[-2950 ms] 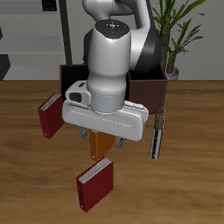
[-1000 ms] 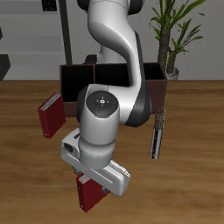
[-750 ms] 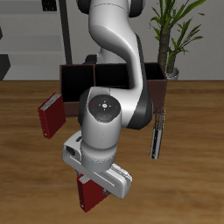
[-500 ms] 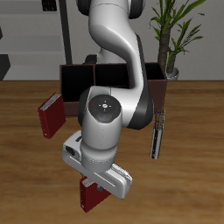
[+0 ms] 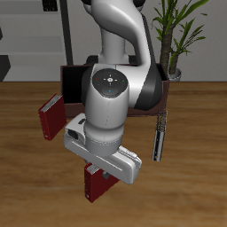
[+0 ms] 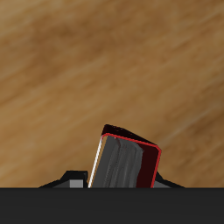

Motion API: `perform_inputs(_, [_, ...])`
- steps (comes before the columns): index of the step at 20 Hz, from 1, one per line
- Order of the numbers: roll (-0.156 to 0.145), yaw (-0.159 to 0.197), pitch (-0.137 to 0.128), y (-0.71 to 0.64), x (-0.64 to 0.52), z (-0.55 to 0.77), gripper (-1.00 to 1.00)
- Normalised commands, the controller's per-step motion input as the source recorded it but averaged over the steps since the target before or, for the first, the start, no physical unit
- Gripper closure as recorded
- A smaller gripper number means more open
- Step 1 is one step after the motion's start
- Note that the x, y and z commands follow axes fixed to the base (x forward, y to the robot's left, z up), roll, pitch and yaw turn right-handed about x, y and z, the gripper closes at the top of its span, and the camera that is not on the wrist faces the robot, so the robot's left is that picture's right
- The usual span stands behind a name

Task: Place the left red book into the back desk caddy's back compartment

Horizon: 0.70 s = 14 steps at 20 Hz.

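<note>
Near the tabletop's (image 5: 27,191) front edge, the pincer (image 6: 121,182) pinched the red book (image 5: 96,181) (white page edges showing), lifted clear of the wood, well apart from the caddy (image 5: 163,89) behind.

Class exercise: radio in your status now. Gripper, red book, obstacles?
Gripper shut on left red book, lifted clear of table. Back desk caddy waits behind the arm. Crimson book stands aside, not in the way.

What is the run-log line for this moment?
phase: lift | gripper: shut on left red book | book: off table | back desk caddy: not reached
</note>
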Motion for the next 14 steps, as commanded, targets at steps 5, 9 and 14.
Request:
perform_inputs(5, [0.015,0.087,-0.050,0.07,-0.14,0.57,1.00])
perform_inputs(9, [0.033,0.125,-0.084,0.19,-0.41,0.80,1.00])
perform_inputs(14, [0.046,0.128,-0.084,0.28,-0.58,0.78,1.00])
